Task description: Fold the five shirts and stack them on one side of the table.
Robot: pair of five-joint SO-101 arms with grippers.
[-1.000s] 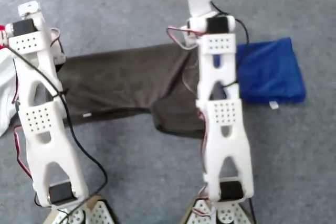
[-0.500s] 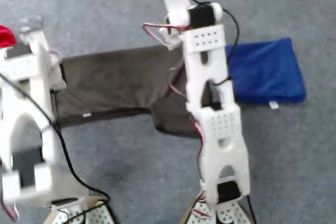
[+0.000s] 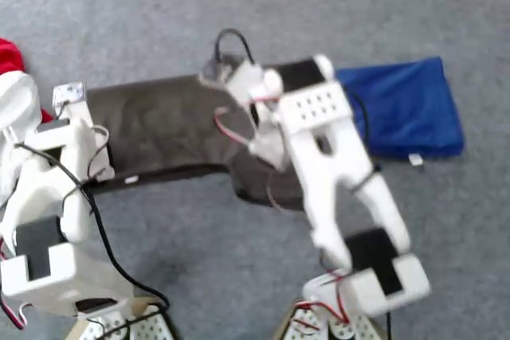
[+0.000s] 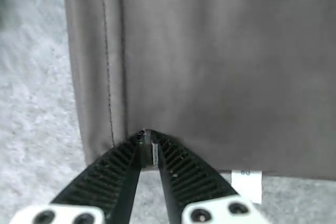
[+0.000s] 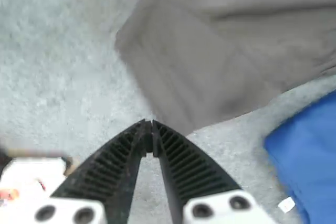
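Observation:
A dark grey shirt [image 3: 167, 129] lies spread across the middle of the table, one sleeve pointing toward the arm bases. My left gripper [image 3: 70, 95] is at the shirt's left end. In the left wrist view it is shut [image 4: 147, 136], tips right over the stitched hem of the grey shirt [image 4: 220, 66]. My right gripper [image 3: 213, 73] is at the shirt's near edge. The right wrist view shows it shut [image 5: 149, 127] over bare table, just off an edge of the grey shirt [image 5: 210, 66]. A folded blue shirt [image 3: 406, 109] lies at the right.
A red cloth [image 3: 9, 55] and a white cloth [image 3: 16, 117] lie at the table's left edge. A white label [image 4: 245, 182] sticks out under the grey shirt's hem. Grey table [image 3: 446, 228] lies open in front of the blue shirt [image 5: 310, 145].
The left arm has drawn back toward its base, its gripper dropping to the shirt's left end. The right arm has swung left and folded, bringing its gripper back to the shirt's near edge.

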